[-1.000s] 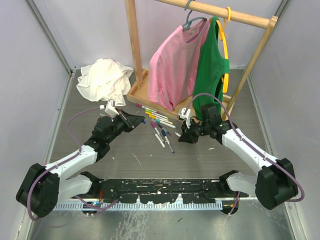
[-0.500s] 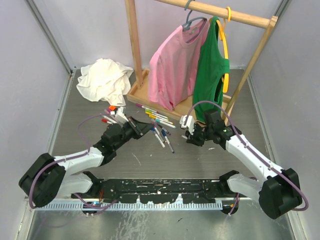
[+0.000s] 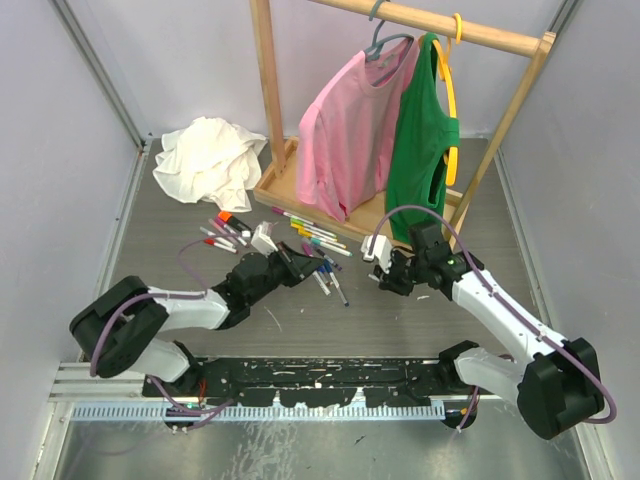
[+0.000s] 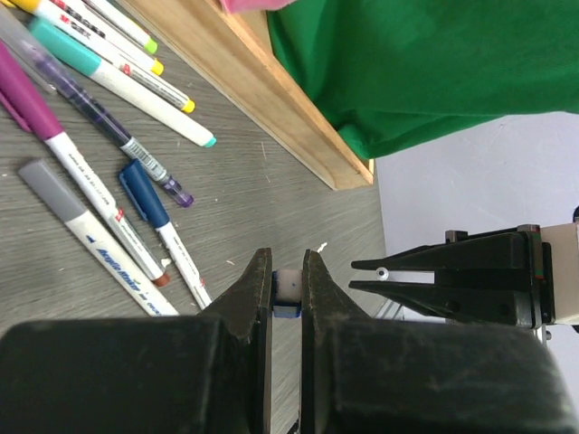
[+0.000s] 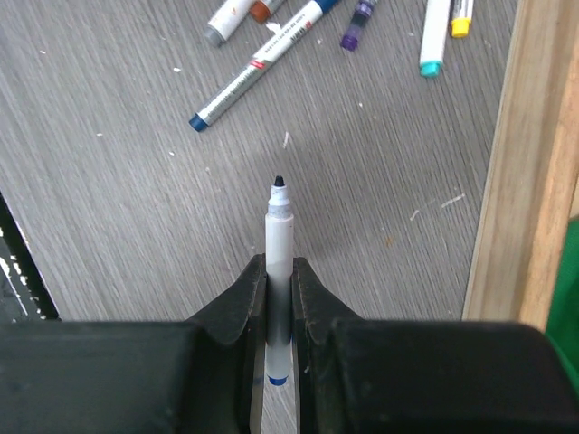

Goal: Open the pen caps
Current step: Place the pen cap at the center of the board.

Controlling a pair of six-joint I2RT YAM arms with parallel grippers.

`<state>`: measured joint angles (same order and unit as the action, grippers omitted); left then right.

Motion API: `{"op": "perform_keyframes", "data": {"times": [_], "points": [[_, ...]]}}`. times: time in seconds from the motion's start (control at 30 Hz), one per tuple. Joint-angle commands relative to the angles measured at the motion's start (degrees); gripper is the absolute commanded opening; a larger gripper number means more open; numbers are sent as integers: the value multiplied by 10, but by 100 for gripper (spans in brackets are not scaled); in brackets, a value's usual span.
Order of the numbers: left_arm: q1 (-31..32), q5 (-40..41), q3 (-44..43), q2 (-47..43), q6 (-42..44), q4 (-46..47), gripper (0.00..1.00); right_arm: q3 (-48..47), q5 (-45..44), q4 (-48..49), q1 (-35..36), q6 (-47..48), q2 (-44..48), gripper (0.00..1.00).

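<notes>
My left gripper (image 3: 303,266) is low over the loose pens (image 3: 318,252) in the middle of the table. In the left wrist view it (image 4: 288,271) is shut on a small white and blue pen cap (image 4: 289,284). My right gripper (image 3: 384,273) is to the right of the pile. In the right wrist view it (image 5: 279,264) is shut on a white pen (image 5: 279,237) whose dark tip is bare and points away from the gripper. More capped pens (image 4: 99,212) lie on the table, and a few show in the right wrist view (image 5: 258,59). A second group of pens (image 3: 222,230) lies further left.
A wooden clothes rack (image 3: 268,90) stands behind the pens, with a pink shirt (image 3: 345,135) and a green top (image 3: 425,140) hanging on it. Its base board (image 4: 244,86) runs close to the pens. A crumpled white cloth (image 3: 208,158) lies at the back left.
My left gripper has moved right and nearer, down to the middle pile of pens. My right gripper has shifted a little to the right with the pen.
</notes>
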<state>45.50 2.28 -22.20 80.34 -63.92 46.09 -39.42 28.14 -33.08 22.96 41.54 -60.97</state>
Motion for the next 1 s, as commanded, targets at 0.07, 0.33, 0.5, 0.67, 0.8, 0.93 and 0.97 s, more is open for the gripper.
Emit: {"op": "perform_keyframes", "data": {"times": [0.07, 0.33, 0.5, 0.67, 0.8, 0.93, 0.97], "points": [[37, 62, -55, 65, -19, 66, 0, 3, -66, -15, -21, -1, 40, 6], [78, 94, -130, 183, -53, 88, 0, 63, -157, -35, -69, 28, 107, 7], [109, 127, -198, 261, -71, 87, 0, 80, -172, -38, -129, 46, 124, 7], [126, 151, -255, 324, -105, 68, 0, 81, -180, -38, -177, 62, 71, 8], [135, 199, -293, 360, -128, 19, 0, 78, -167, -37, -216, 87, 38, 9], [136, 215, -341, 382, -161, -48, 0, 67, -155, -29, -240, 99, 20, 10], [136, 217, -357, 385, -170, -84, 0, 66, -153, -24, -243, 100, 16, 10]]}}
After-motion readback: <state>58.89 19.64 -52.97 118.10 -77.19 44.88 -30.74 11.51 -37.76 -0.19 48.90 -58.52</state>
